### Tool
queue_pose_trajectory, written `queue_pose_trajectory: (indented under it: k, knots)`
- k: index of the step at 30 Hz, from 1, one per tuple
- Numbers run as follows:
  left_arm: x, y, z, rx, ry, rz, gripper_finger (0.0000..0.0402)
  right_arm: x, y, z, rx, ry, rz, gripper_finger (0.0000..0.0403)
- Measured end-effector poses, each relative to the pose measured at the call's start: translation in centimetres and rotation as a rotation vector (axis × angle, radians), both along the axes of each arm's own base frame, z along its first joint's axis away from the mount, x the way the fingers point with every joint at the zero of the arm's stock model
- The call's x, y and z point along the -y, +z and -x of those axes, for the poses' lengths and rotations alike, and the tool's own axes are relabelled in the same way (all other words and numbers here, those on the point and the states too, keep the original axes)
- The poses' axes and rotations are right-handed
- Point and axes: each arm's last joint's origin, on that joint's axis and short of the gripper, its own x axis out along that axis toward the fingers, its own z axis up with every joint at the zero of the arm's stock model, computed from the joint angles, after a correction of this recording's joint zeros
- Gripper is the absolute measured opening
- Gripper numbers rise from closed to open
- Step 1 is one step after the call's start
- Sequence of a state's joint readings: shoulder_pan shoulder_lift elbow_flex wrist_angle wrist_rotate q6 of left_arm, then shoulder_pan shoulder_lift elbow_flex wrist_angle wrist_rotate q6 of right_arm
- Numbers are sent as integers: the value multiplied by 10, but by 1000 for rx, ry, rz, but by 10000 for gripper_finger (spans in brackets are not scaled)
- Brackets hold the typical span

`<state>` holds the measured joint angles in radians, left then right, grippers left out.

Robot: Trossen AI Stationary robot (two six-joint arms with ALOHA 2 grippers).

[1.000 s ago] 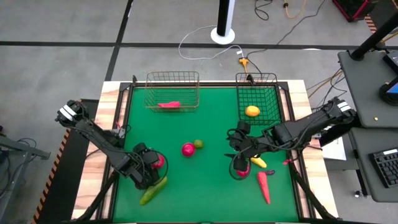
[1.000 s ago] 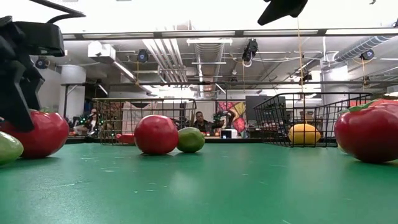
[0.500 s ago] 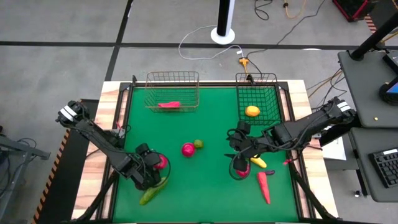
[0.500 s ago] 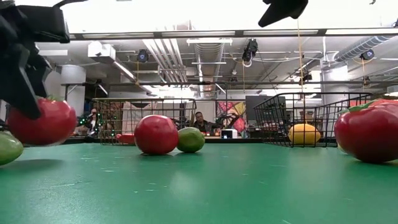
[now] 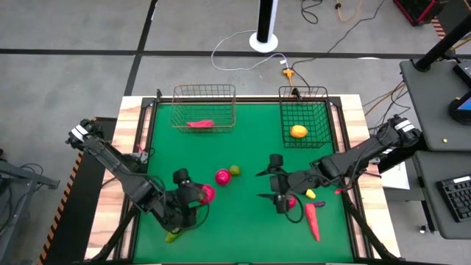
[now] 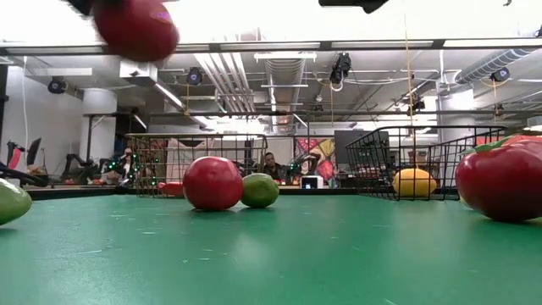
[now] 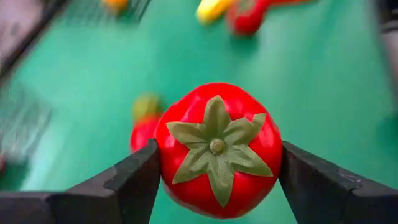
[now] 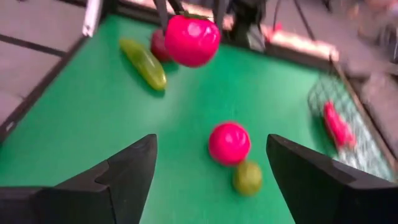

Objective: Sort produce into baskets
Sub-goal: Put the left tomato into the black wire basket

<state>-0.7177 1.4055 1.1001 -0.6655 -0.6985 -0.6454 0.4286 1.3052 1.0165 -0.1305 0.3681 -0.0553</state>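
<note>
My left gripper is shut on a red tomato with a green calyx, high above the table in the low view. My right gripper is open and empty above the mat, left of a red fruit. A red round fruit and a lime lie mid-table. The tan basket holds a red chili. The black basket holds a lemon. A cucumber lies on the mat below my left arm. My left gripper pinches the tomato between its two fingers, one on each of its round sides. The calyx top faces back toward the wrist. The fingers point toward the table's right. The tomato is lifted clear of the mat.
A red chili and a long yellow piece lie at the right near my right arm. Bare green mat lies between the two grippers and in front of the baskets. A raised rim runs around the mat.
My left gripper has risen and gone toward the table's right with the tomato, which is lifted clear of the mat and off the cucumber's side. My right gripper has drawn toward the table's left, away from the red fruit it stood over.
</note>
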Motion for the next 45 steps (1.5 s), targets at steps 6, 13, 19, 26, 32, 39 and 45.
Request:
queue_pose_trajectory:
  k: [6,13,19,26,32,39,45]
  knots:
    - [5,44,-13,100,-165,-110,272,-13,5,3,71,33,83,284]
    - [-5,39,-31,161,-258,-124,272,-36,20,5,121,93,167,281]
    - [-23,15,-48,315,-274,-10,272,-59,21,-3,126,111,354,283]
    - [-33,-4,-50,530,-187,157,272,-78,18,-20,109,48,592,291]
    - [-36,-13,-43,695,-132,346,272,-85,20,-35,97,-18,698,298]
    - [-39,-19,-38,792,-115,423,272,-87,26,-51,95,-81,743,305]
    - [-40,-18,-38,799,-113,422,272,-81,29,-54,94,-121,744,313]
